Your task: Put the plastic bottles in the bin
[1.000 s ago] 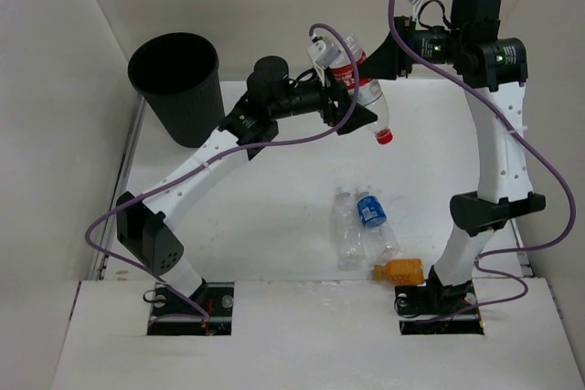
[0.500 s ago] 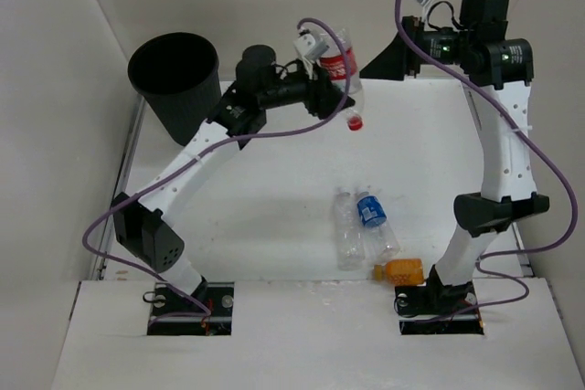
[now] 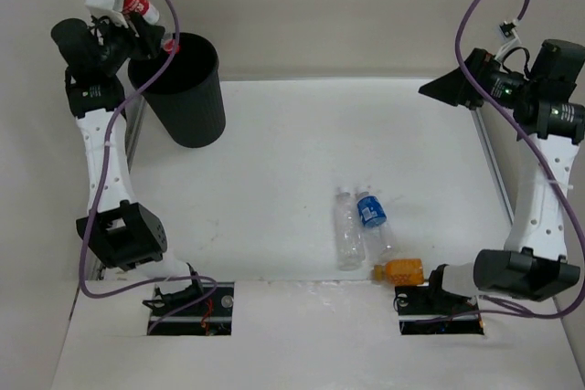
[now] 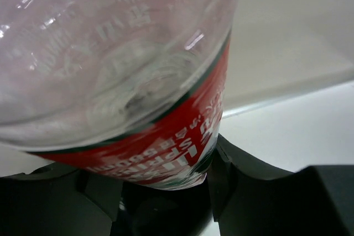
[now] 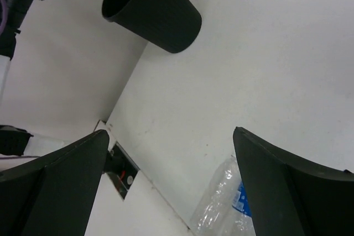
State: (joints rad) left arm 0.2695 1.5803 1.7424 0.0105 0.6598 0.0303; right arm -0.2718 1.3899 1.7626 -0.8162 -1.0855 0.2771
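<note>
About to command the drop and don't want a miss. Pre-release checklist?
1. Grip: left hand clamps red-labelled bottle: ok.
2. Drop line over bin mouth: cannot tell; cap near rim, body looks outside it.
3. Bin upright, mouth unobstructed: ok.
4. Other arm: right hand open, far from bin: ok.
5. Next picks: plain bottle, blue-labelled bottle, orange bottle lie on table, uncovered: ok.

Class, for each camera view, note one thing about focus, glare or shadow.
Left wrist: the red-labelled bottle fills the frame, soft-focused, glints on its clear plastic. Right wrist: the fingers are dark and featureless, the bin sharp. Top external: even light, faint shadows.
</note>
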